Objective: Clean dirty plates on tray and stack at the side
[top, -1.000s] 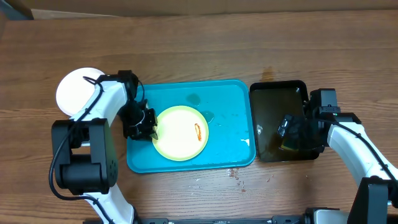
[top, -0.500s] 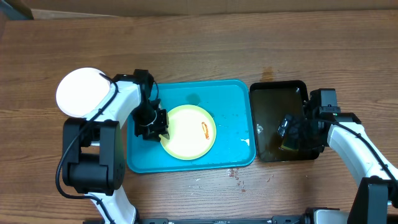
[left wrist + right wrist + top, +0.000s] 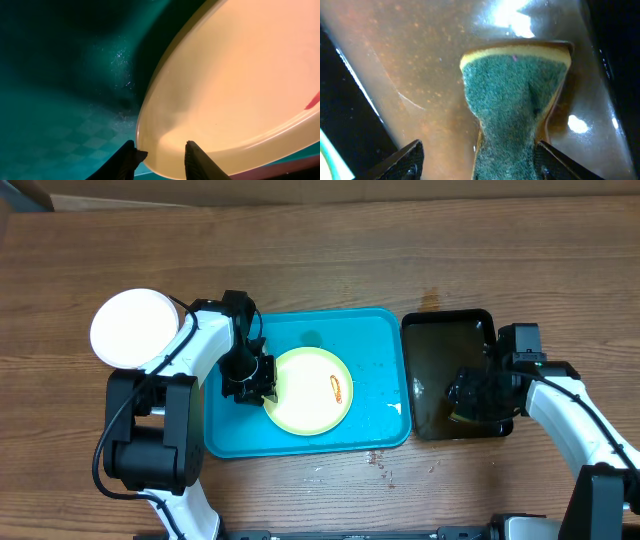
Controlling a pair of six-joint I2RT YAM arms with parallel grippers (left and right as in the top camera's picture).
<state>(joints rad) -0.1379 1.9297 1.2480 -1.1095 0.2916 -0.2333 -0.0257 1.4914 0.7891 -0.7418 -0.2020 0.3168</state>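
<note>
The pale yellow-green plate [image 3: 310, 395] lies on the turquoise tray [image 3: 375, 350], with a reddish sauce smear [image 3: 340, 389] on its right part. My left gripper [image 3: 258, 385] is part open at the plate's left rim. In the left wrist view its fingers [image 3: 160, 157] straddle the rim of the plate [image 3: 240, 75] over the tray floor [image 3: 60, 75]. White plates [image 3: 130, 328] sit on the table left of the tray; how many are stacked there does not show. My right gripper [image 3: 470, 395] is open in the black tray. Its fingers [image 3: 480, 160] are spread round a green-and-yellow sponge [image 3: 515, 85].
The black tray [image 3: 440, 340] holds brownish water and stands right of the turquoise tray. Water drops lie on the turquoise tray's right part [image 3: 395, 408]. A few small spots mark the table at the front [image 3: 378, 460].
My left gripper has moved to the right across the tray, and the yellow-green plate has moved right with it. The right arm has hardly moved.
</note>
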